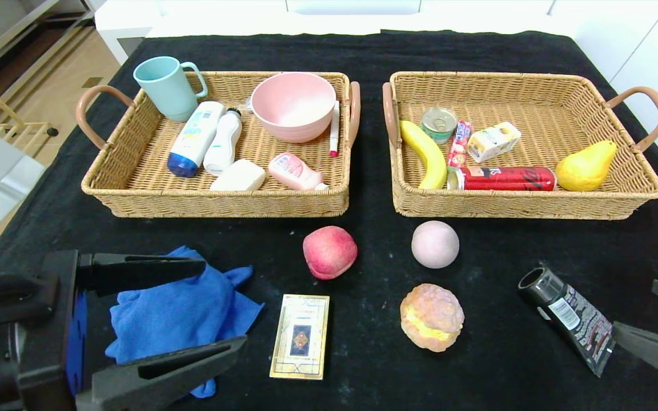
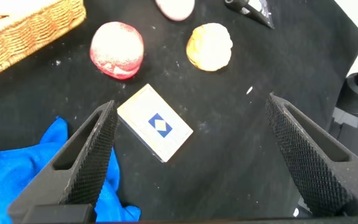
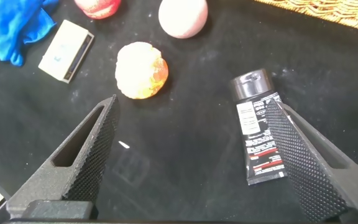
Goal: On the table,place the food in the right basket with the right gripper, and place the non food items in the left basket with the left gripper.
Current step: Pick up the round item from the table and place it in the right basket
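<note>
Both baskets part-filled. Left on the table (image 1: pixel 363 354): blue cloth (image 1: pixel 175 308), card box (image 1: pixel 300 335), black tube (image 1: pixel 572 319), peach (image 1: pixel 329 252), pink ball (image 1: pixel 434 244), puff pastry (image 1: pixel 432 317). Left gripper (image 1: pixel 186 308) wide open over the cloth, holding nothing; right gripper (image 3: pixel 191 162) open and empty near the tube.

Staged indoor test setup: black cloth-covered table (image 1: pixel 363 51), two woven wicker baskets (image 1: pixel 135 194) (image 1: pixel 637 194), white cabinets (image 1: pixel 637 34), wooden floor (image 1: pixel 49 85).

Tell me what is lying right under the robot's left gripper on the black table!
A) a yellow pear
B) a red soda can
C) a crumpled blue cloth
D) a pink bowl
C: the crumpled blue cloth lies on the black table beneath the open left gripper, while the other three things sit in the wicker baskets.
</note>
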Robot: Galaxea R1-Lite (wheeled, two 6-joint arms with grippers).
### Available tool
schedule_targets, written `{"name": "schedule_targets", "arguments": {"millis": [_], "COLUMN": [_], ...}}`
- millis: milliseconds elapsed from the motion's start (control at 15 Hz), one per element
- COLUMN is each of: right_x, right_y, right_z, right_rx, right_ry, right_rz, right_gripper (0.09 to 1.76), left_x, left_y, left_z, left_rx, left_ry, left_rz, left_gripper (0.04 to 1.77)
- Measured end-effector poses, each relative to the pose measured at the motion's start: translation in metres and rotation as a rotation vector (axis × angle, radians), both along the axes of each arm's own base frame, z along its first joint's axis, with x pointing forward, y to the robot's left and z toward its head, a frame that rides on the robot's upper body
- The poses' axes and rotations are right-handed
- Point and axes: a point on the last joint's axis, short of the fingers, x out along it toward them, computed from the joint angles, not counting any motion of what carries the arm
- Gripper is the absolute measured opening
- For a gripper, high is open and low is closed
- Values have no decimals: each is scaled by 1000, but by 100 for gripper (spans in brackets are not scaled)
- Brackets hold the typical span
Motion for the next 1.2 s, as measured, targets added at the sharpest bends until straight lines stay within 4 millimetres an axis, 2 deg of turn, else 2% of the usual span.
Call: {"name": "schedule_targets", "arguments": {"millis": [467, 733, 1000, 1200], "right_x": [7, 13, 31, 50], "right_y": [-3, -2, 11, 31], "right_z": [0, 3, 21, 36], "right_rx": [-198, -244, -230, -212], "right_ry": [-76, 8, 92, 142], "right_rz": [-165, -212, -202, -189], "right_gripper": [171, 171, 171, 171], "left_x": [-5, -9, -10, -10], "left_y": [5, 9, 10, 10], "left_z": [2, 4, 5, 4], "left_rx": [-9, -19, -20, -18], "left_ry": [-17, -34, -38, -35], "left_rz": [16, 28, 25, 24], "left_gripper": [172, 172, 172, 172]}}
